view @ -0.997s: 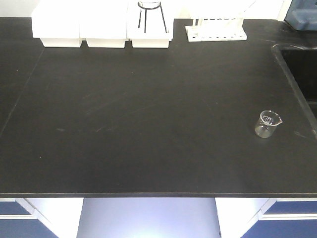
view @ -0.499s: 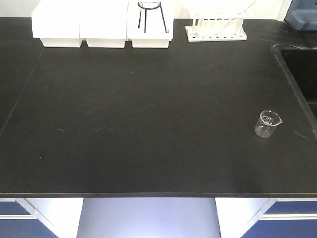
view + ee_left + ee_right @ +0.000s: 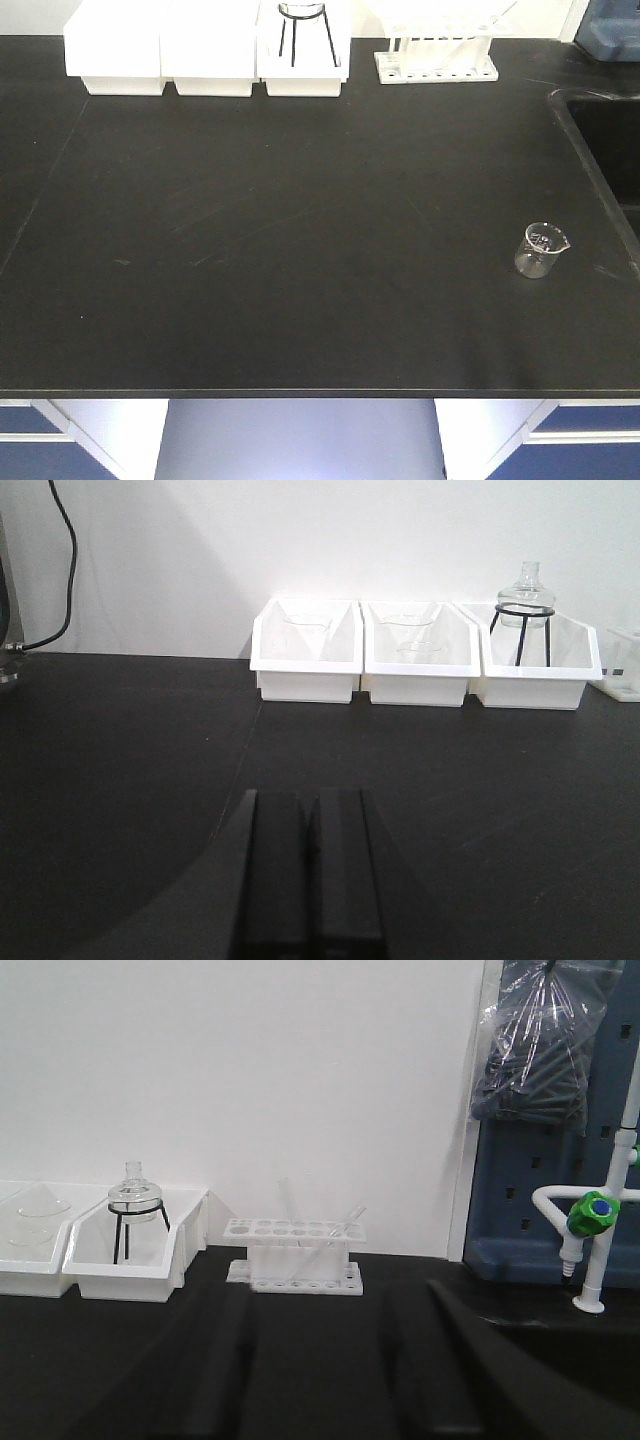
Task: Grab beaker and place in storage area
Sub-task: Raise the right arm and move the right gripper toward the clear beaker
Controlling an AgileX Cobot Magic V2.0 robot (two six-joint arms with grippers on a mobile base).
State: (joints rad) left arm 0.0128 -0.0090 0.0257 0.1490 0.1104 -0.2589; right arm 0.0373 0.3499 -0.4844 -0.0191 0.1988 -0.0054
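Glass, small and clear, the spouted beaker (image 3: pixel 541 249) stands upright on the matte black tabletop (image 3: pixel 300 250), on its right side, near the recessed black sink (image 3: pixel 605 140) but apart from its edge. It is alone there, with bare surface on every side, which probably leaves room for an arm to come in from above or from the front without brushing anything. Neither arm shows in the front view, so the grab looks not yet begun.

The left tool (image 3: pixel 312 880) has its two dark fingers pressed together with only a thin seam between them, holding nothing. The right tool (image 3: pixel 330 1390) is only a dark shape against the dark surface in its own wrist view, but its two fingers are spread apart.

The other labware is kept along the back edge, against the white wall (image 3: pixel 250 1080): three white plastic bins (image 3: pixel 205 50), a glass vessel on a black wire stand (image 3: pixel 303 25) sitting in the rightmost bin, and a white test-tube rack (image 3: pixel 436 62) beside it. A white tap with a green knob (image 3: pixel 590 1210) rises by the sink, in front of a blue panel (image 3: pixel 520 1160). The tabletop carries faint pale scuffs. The storage area under the bench appears at the bottom of the front view.
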